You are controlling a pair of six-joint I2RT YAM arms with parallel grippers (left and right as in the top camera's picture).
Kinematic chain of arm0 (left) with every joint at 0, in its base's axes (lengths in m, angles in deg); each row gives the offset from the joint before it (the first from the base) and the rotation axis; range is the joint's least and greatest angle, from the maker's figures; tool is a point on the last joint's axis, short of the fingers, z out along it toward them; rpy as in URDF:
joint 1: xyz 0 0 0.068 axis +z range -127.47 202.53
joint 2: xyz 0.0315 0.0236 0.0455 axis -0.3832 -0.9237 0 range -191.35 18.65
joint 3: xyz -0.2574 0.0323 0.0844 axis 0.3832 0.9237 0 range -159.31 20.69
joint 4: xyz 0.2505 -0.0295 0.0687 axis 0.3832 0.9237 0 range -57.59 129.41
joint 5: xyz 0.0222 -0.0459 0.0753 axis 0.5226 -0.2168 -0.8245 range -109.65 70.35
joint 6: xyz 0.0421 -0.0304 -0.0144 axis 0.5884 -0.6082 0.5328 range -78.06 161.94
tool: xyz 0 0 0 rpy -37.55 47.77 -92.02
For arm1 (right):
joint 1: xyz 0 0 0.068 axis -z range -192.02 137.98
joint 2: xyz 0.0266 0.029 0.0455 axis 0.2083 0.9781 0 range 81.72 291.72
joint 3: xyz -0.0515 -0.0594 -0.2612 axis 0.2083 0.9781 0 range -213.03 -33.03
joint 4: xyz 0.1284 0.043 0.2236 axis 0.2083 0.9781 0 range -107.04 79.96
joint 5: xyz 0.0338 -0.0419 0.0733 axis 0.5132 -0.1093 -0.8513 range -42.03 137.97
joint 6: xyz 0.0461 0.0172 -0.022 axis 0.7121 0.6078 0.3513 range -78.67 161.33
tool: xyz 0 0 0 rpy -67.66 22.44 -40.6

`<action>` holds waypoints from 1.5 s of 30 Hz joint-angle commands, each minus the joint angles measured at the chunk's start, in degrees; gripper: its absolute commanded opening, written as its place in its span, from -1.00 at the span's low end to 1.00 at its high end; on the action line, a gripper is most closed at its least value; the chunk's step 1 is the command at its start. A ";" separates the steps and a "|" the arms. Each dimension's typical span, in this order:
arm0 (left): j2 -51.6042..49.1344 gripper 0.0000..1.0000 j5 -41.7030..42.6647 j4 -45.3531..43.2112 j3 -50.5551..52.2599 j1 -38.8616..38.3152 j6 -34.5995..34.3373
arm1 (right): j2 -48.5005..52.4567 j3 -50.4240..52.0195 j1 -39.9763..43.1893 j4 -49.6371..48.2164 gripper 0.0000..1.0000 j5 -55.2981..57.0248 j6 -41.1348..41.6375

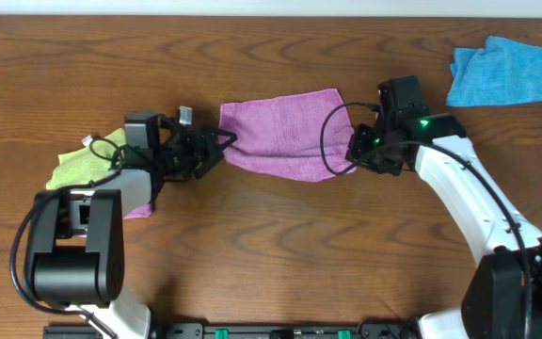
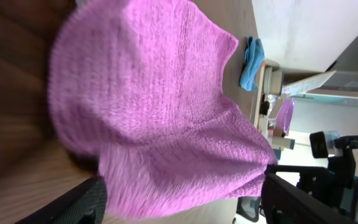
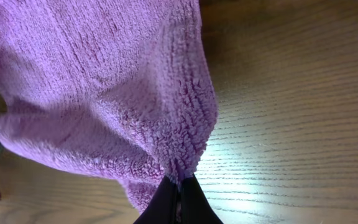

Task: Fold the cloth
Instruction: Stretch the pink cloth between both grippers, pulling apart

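Shows a purple-magenta square terry cloth [image 1: 285, 132] at the middle of a brown wooden table [image 1: 252, 245], seen from overhead, rumpled and drawn out sideways along the table's width rather than lying flat and square.

Finds the right gripper [image 1: 354, 158] clamped on the cloth's right edge, just into the table's right half. From the right wrist, shows its two dark fingers [image 3: 166, 208] pressed together, with a fold of purple pile nipped at their tips and the rest of the fabric spreading away above the table's lit woodgrain.

Catches the left gripper [image 1: 216, 148] with jaws spread wide at the cloth's pointed left corner, on the table's left half. Cannot tell from overhead whether either tip touches the fabric. From the left wrist, in a blurred frame, sets black fingers [image 2: 92, 202] far apart along the lower edge, with magenta pile filling the space ahead of and between them.

Includes a lime-green cloth [image 1: 75, 168] crumpled on the table's left part, partly under the left arm [image 1: 73, 235], and a bright blue cloth [image 1: 502, 71] bunched toward the table's far right, well apart from the purple one.
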 commanded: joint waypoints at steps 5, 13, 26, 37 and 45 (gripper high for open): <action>0.61 0.61 6.51 2.05 0.39 0.42 1.03 | -2.38 -0.20 -0.20 -2.16 -0.97 2.62 -0.55; 1.79 0.71 4.42 5.68 0.37 0.50 6.27 | -2.38 -0.20 -0.20 -2.32 -0.97 2.36 -0.55; 1.79 0.74 3.93 5.77 0.37 0.48 6.43 | -10.49 -0.20 -0.20 14.91 -0.98 14.12 2.97; 1.79 0.74 6.03 5.77 -0.02 0.35 5.92 | -12.17 -0.20 -0.20 16.85 0.19 19.43 3.37; 1.77 0.75 -1.09 13.44 -8.50 -4.72 4.42 | -10.25 -0.20 -0.02 3.69 0.21 21.49 -7.34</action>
